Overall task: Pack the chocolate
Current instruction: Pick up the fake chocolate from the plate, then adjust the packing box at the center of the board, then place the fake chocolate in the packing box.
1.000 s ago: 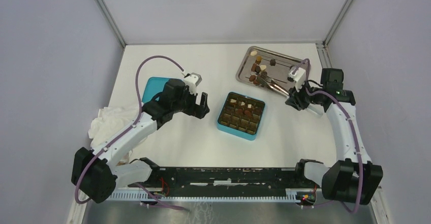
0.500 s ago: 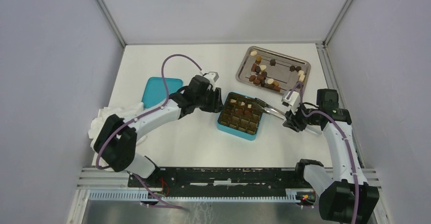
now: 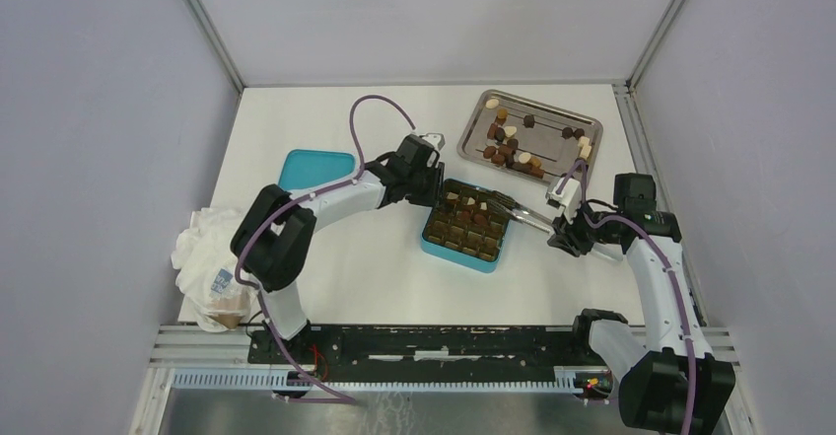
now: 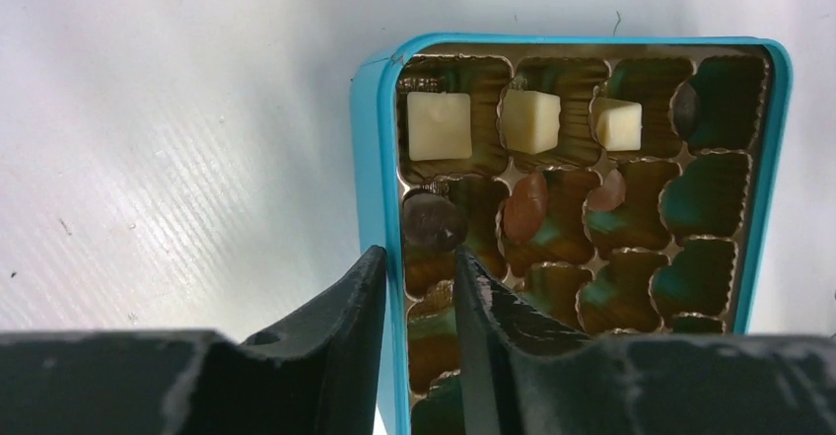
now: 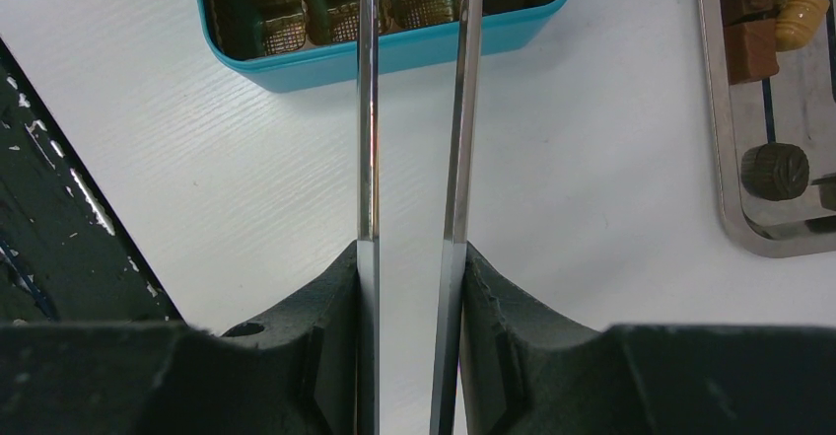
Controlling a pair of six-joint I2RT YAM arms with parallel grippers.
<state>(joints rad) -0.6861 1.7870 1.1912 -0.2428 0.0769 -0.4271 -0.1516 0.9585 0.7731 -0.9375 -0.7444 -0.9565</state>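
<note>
worktop (image 3: 345,277): white, flat, carries every item listed below.
teal box (image 3: 461,255): open, at the middle of the worktop, with a brown gridded insert inside.
chocolate in the box (image 4: 439,124): in the left wrist view, three cream squares sit side by side in one row of cells. One dark round piece and two brown pieces sit in the next row. The top view shows no pieces in the other rows.
metal tray (image 3: 548,109): at the far right of the worktop, beyond the teal box and apart from it.
chocolate on the tray (image 3: 508,144): dark, brown and cream pieces, scattered loosely.
left hand (image 4: 418,257): narrow gap, holding nothing. It stands astride the box wall on the left arm's side. One finger is outside against the wall, and the other is inside, just beside the dark round piece.
right hand (image 5: 410,253): closed on the tweezers, one finger pressed on each leg.
tweezers (image 3: 521,213): the legs are apart and reach from the right hand over the near wall of the teal box. The tips lie outside the wrist view, and whether they carry a piece cannot be told.
lid (image 3: 315,169): teal, flat, left of the box and apart from it.
white wrapping (image 3: 212,257): crumpled, at the left edge of the worktop.
</note>
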